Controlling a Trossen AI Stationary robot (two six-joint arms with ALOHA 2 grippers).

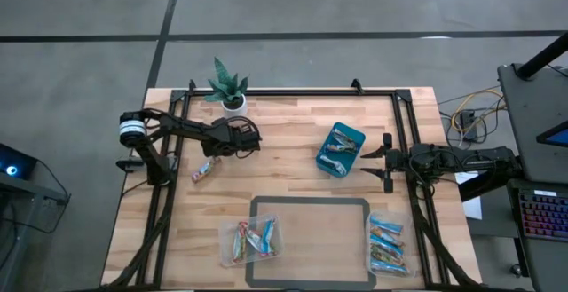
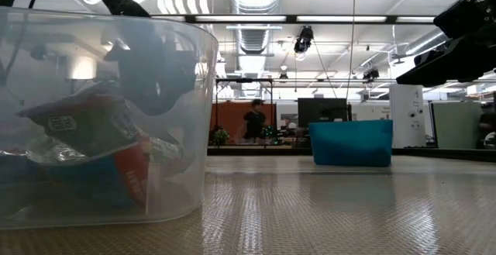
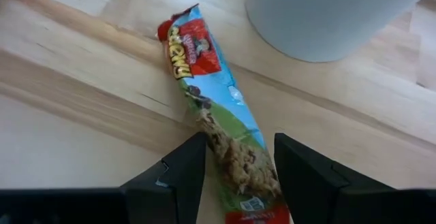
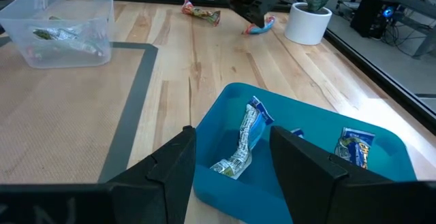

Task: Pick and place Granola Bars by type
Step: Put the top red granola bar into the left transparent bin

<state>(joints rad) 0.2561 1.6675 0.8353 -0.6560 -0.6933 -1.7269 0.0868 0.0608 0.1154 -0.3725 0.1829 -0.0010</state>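
A red, blue and green granola bar lies flat on the wood beside the white plant pot. My left gripper is open and low over it, one finger on each side of one end of the bar. The right wrist view shows this bar under the left gripper. A second multicoloured bar lies loose on the table toward the left edge. My right gripper is open, just right of the teal bin, which holds several silvery and blue bars. My left gripper straddles one end of the bar, coming down slanting from above with the fingers in line with its length. The bar fills almost the whole gap. I cannot tell whether the fingers touch the wrapper. The bar lies on the table.
One clear tub at the near edge holds multicoloured bars, and another at the near right holds blue ones. A grey-taped rectangle marks the mat between them. The potted plant stands at the far edge. A person stands far behind.
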